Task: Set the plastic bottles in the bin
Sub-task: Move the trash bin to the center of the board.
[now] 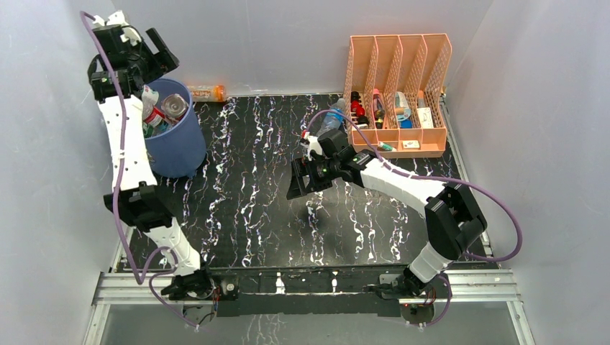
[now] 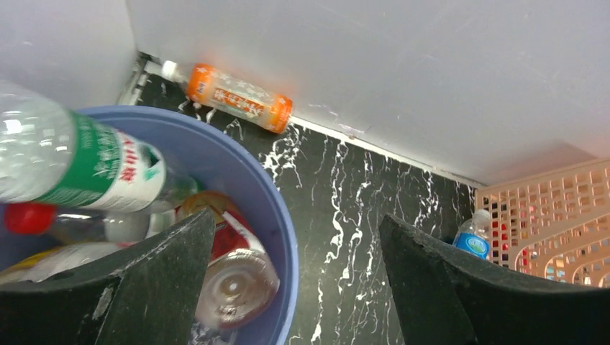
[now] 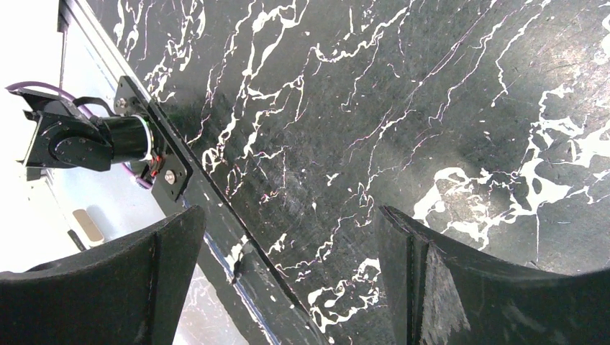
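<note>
Over the blue bin (image 1: 180, 151), my left gripper (image 2: 295, 237) hangs wide, holding nothing.
I see bottles (image 1: 162, 115) inside it, an orange bottle (image 2: 237, 97) against the back wall, a blue-labelled bottle (image 1: 332, 118) beside the peach organizer (image 1: 399, 86); my right gripper (image 3: 288, 230) gapes wide, empty.

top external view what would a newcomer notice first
The blue bin at the far left, crammed with plastic bottles, with the left end effector open above it. Next, the peach file organizer at the far right, and one orange bottle lying against the back wall.
</note>
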Robot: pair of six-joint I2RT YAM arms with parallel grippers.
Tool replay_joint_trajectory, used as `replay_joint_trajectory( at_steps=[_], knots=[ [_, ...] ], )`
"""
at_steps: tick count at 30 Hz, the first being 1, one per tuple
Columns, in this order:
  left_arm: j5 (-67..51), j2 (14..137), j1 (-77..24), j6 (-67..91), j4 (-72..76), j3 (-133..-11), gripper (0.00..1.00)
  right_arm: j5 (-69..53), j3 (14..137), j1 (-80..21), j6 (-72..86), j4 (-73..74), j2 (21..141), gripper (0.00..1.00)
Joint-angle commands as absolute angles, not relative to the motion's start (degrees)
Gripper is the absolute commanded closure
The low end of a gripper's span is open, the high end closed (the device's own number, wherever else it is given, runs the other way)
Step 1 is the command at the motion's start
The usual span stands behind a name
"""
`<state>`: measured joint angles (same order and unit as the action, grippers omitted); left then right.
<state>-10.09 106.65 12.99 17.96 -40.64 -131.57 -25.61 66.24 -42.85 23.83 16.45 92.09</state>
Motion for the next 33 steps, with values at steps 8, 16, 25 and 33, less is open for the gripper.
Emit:
replay_joint_trajectory(
  at_steps=[8, 16, 25, 33],
  knots=[
    [-5.7, 88.9, 15.6, 15.6, -47.0, -121.4, 0.32, -28.0, 66.0, -42.7, 25.3, 13.9, 88.7, 0.11],
    [-15.4, 86.4, 15.6, 13.5, -47.3, -112.2, 0.57, -28.1, 62.0, -42.7, 26.6, 12.2, 84.9, 0.13],
    [-12.9, 87.7, 14.2, 10.3, -46.1, -104.0, 0.42, -26.7, 59.2, -42.7, 27.3, 12.2, 79.7, 0.14],
    [-5.7, 90.7, 6.7, 7.5, -46.8, -102.7, 0.42, -25.6, 57.5, -42.6, 27.0, 12.9, 77.2, 0.19]
  ],
)
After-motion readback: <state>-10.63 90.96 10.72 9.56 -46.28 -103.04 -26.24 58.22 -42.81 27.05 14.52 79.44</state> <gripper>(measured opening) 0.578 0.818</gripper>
